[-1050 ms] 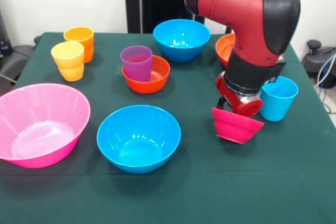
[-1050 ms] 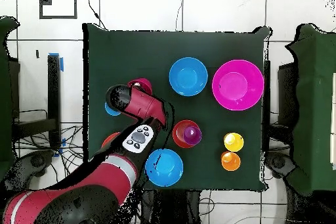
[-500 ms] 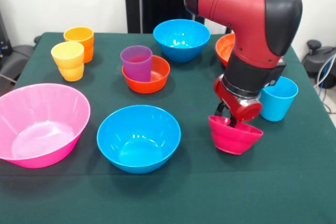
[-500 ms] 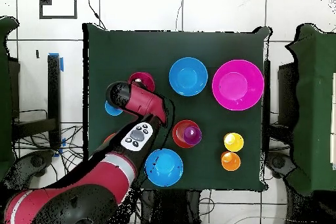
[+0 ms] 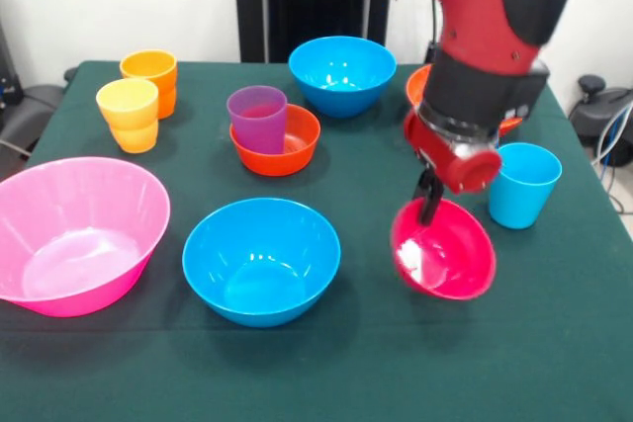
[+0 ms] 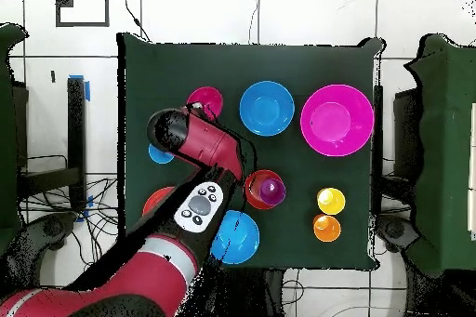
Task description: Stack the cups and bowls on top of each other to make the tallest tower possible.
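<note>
Crimson bowl (image 5: 443, 252) tilted, glossy inside showing

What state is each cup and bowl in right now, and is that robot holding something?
Crimson bowl: tilted toward the camera, gripped at its rim.
Tool: shut on the bowl's rim.
Purple cup: upright inside the small orange bowl.
Yellow cup, orange cup, light blue cup: upright, empty.

Open cloth btwn pink bowl (image 5: 74, 234) & purple cup (image 5: 257, 118).
</note>
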`<state>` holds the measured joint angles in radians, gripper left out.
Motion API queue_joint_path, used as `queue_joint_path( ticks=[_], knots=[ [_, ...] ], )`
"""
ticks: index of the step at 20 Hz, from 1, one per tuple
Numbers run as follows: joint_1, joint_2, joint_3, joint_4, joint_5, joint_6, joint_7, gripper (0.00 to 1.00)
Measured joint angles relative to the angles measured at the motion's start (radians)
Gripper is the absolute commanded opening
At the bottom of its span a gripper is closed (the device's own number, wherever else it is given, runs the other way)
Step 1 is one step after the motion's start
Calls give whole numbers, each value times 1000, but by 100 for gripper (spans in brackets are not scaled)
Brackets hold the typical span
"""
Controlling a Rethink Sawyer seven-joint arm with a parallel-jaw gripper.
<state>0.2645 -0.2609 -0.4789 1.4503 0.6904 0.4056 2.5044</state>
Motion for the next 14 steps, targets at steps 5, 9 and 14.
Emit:
queue_joint_path(
  ticks=[5,9,14],
  knots=[
    [-25,-83,-2,42,0,23,0,0],
    [-40,-113,-2,60,-1,24,0,0],
    [-54,-179,-2,111,-15,51,0,0]
  ],
)
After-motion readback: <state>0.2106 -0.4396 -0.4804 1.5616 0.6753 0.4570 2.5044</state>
